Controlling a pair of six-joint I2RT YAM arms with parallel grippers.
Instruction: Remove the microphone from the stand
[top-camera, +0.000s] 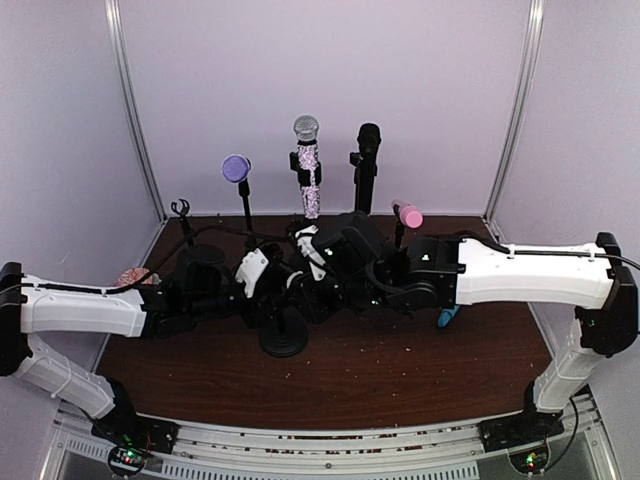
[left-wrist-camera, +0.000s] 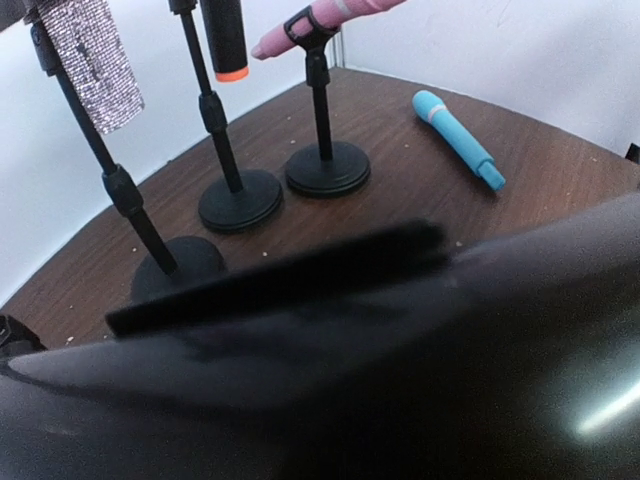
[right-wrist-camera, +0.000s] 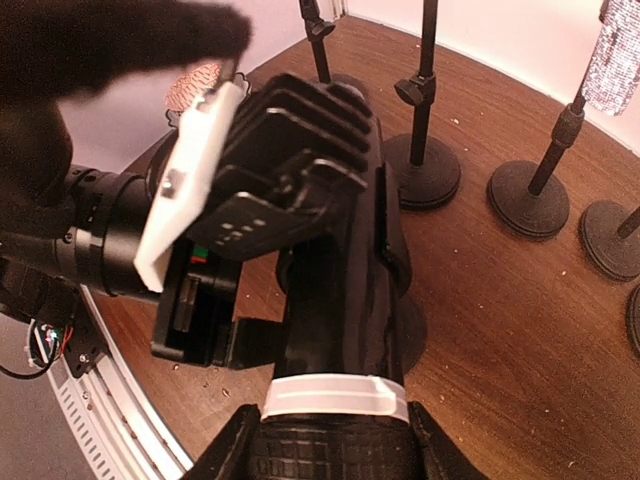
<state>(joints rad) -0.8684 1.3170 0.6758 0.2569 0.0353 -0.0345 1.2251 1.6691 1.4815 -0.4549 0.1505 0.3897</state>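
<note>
**A:** Where is the black microphone (right-wrist-camera: 340, 300)?

**B:** Directly above the front stand (top-camera: 283, 340), between the two arms. I can't tell whether it sits in the stand's clip or is already free of it; the arms hide the clip.

**A:** And the hands?

**B:** The right gripper (right-wrist-camera: 335, 445) has a finger pressed on each side of the ribbed end, just below the white band (right-wrist-camera: 335, 395), so it is clamped on the microphone. The left gripper (top-camera: 290, 280) is on the far side of the stand from the right arm, close against the microphone. The lower half of its own camera view is filled by a dark blur, so I can't say whether its jaws are parted or closed.

**A:** How will it handle?

**B:** I judge it rigid and fairly hefty for its size. The barrel is glossy and probably slippery, while the ribbed end should give better purchase. I'd grip across the body, not the head, and steady the stand, since its base could tip as the clip lets go.
</note>
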